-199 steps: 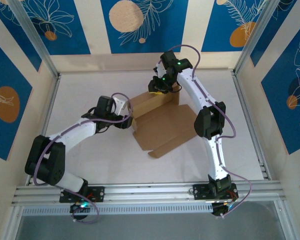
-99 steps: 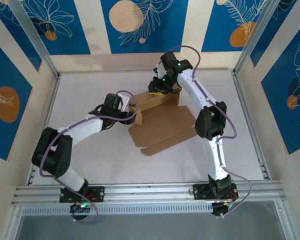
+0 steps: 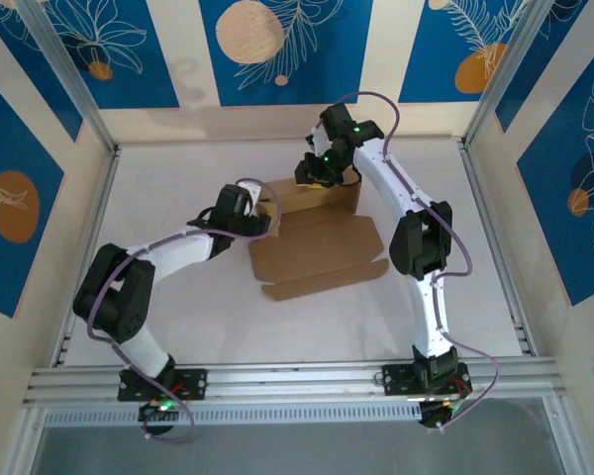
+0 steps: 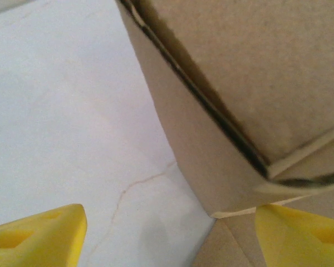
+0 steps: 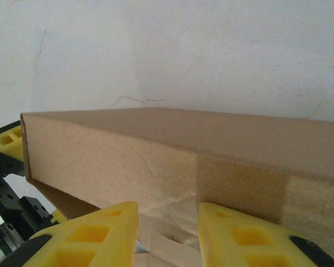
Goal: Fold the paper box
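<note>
Currently left gripper (image 4: 170, 218) spread wide, paper box (image 3: 322, 255) corner between its fingers, raised wall just ahead. Right gripper (image 5: 168, 216) narrow against box's far wall; cannot tell whether it pinches cardboard.

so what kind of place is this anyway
Most likely a robot test booth for recording tasks, not a home: a left arm and right arm bolted to an aluminium rail, a bare white tabletop, blue printed wall panels, and one paper box.
</note>
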`<state>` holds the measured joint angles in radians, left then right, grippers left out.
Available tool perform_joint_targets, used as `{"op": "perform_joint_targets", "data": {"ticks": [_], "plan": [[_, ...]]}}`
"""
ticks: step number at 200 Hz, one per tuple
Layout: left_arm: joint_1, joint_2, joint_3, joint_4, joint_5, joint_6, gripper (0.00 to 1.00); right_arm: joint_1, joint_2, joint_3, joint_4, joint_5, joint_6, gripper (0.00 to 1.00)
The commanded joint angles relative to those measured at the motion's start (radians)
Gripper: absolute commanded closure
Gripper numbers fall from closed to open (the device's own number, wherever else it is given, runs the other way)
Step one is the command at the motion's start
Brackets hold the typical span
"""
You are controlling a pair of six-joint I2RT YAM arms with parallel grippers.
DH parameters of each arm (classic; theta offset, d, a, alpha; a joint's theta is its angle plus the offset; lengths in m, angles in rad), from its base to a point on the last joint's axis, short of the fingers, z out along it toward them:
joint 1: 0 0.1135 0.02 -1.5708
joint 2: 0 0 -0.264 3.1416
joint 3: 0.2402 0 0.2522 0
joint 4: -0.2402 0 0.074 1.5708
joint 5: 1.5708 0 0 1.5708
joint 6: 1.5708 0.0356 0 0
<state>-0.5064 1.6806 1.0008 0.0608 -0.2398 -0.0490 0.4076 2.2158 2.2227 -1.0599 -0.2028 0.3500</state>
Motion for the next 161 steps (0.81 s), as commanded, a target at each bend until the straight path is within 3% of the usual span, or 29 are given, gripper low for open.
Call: {"op": "perform_joint_targets", "data": {"ticks": [1, 53, 161], "plan": [[-0.017, 0.029, 0.048, 0.083, -0.075, 0.017, 0.23, 0.013, 0.005, -0.014, -0.100, -0.072, 0.020, 0.64], [-0.020, 0.074, 0.066, 0.165, -0.060, 0.013, 0.37, 0.013, 0.011, -0.009, -0.107, -0.106, 0.026, 0.64], [-0.019, 0.154, 0.105, 0.212, -0.056, 0.049, 0.35, -0.008, 0.084, 0.230, -0.208, -0.052, -0.013, 0.59]]}}
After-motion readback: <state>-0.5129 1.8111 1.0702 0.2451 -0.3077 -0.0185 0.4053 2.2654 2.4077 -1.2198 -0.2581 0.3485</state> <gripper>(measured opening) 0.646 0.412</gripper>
